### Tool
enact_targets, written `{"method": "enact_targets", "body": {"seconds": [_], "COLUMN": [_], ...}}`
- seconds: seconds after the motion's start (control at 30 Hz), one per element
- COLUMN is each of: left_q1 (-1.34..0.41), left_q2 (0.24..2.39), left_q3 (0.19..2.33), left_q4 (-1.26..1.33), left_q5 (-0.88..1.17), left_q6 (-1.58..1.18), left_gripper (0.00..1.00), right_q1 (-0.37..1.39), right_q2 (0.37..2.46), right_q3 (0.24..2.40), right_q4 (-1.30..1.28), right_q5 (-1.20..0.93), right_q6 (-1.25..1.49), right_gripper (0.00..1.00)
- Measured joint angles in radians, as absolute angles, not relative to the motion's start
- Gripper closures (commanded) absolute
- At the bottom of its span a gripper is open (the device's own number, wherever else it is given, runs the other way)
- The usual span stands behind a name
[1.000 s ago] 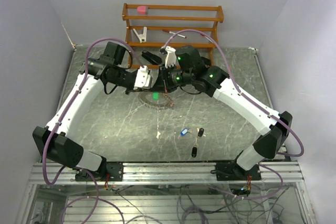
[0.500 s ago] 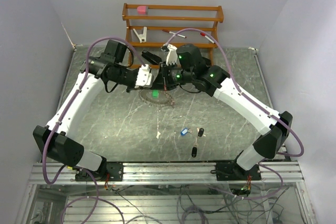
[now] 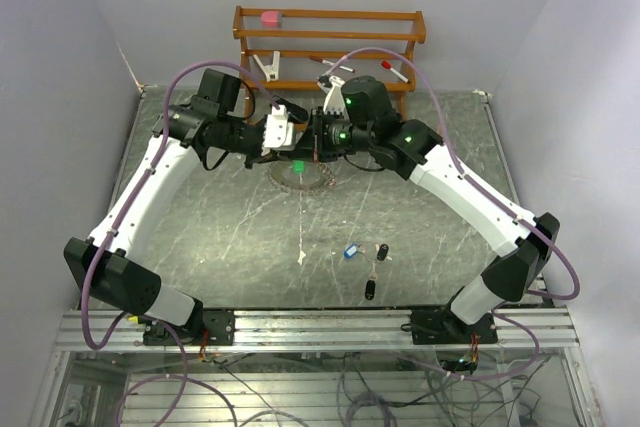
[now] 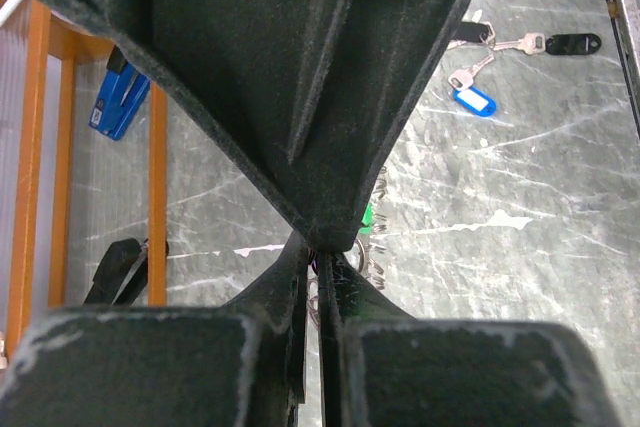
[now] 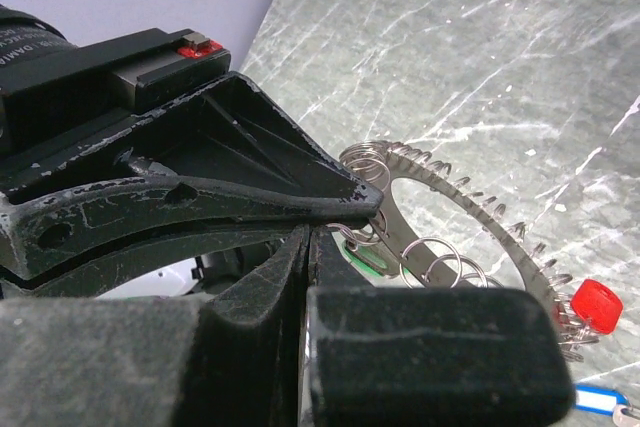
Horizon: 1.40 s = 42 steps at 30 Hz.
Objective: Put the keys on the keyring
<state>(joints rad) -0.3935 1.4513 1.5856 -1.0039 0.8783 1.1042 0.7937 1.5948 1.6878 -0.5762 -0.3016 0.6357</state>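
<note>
The grey marbled table [image 3: 430,217] carried the loose keys, and both arms met over its far middle, so the first hazard was crowding: two wrists working that close could knock each other or drag a cable across the work. Beneath them was the keyring [image 5: 462,215], a toothed silvery hoop strung with small wire loops. The left tool [image 4: 325,259] and right tool [image 5: 325,232] each had their fingers pressed together right at its near rim. Whether either truly pinched metal could not be told, since the contact was hidden. If only one held it, a pull from the other would likely swing or twist the hoop; if neither did, it could drop onto the smooth stone. The green-headed key [image 5: 368,261] sat at the rim just beside the right fingertips and might slip off should a loop spring shut. The blue-headed key [image 3: 350,251] and two black-headed keys [image 3: 383,252] lay well apart near the front, not yet threaded. The red tag [image 5: 597,304] could snag.
</note>
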Motion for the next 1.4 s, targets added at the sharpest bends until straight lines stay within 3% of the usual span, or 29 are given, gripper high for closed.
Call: {"method": "enact_targets", "body": {"seconds": [0.9, 1.4], "left_q1": [-0.393, -0.393], "left_q2": [1.549, 1.564], "left_q3": [1.735, 1.783], "left_q4": [-0.779, -0.738], "left_q5": [0.970, 0.973], "left_q6": [0.826, 0.788], "left_gripper": [0.93, 0.93], "right_q1": [0.707, 0.696], "right_q2": [1.549, 1.538], "right_q3": [1.726, 1.740], "right_q4": [-0.523, -0.498], "right_q5": [-0.226, -0.205], "right_q6": [0.785, 0.836], "right_gripper": [1.00, 0.77]}}
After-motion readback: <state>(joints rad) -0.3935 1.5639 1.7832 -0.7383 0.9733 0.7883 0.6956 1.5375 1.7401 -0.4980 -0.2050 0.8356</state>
